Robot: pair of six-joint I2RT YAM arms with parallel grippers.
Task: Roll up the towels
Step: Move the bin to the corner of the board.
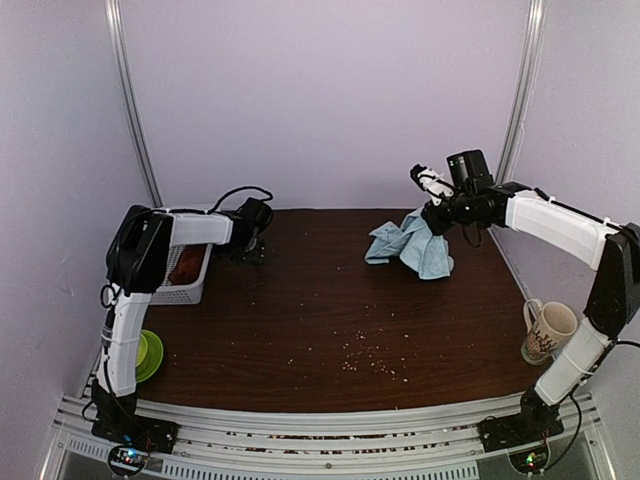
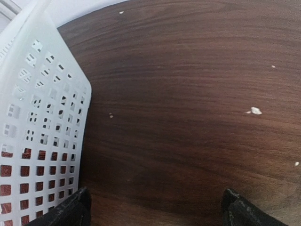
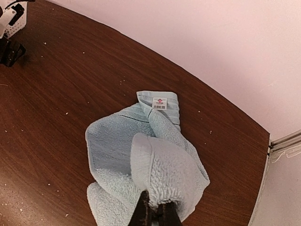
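The right tool [image 3: 154, 214] is clamped on a fold of the light-blue towel [image 3: 141, 155] and holds this part lifted. The rest of the cloth lies crumpled on the counter [image 1: 320, 320] at the far right side. The left tool [image 2: 155, 212] has its two fingers wide apart, with nothing between them. It hangs low over the bare wood, just beside the white basket [image 2: 42, 117]. The rust-red towel [image 1: 187, 266] is inside this basket and only part of it shows.

The blue towel looks thick, soft and light. It will probably sag wherever it is not supported, and its rough surface should not slip easily from a grip. In my judgement it must first be spread flat. The best places to hold would then be the two corners of a short edge, for example near the small label [image 3: 160, 102]. A grip in the middle, as now, only makes a bundle. The crumbs [image 1: 365, 358] on the counter may stick to the cloth.
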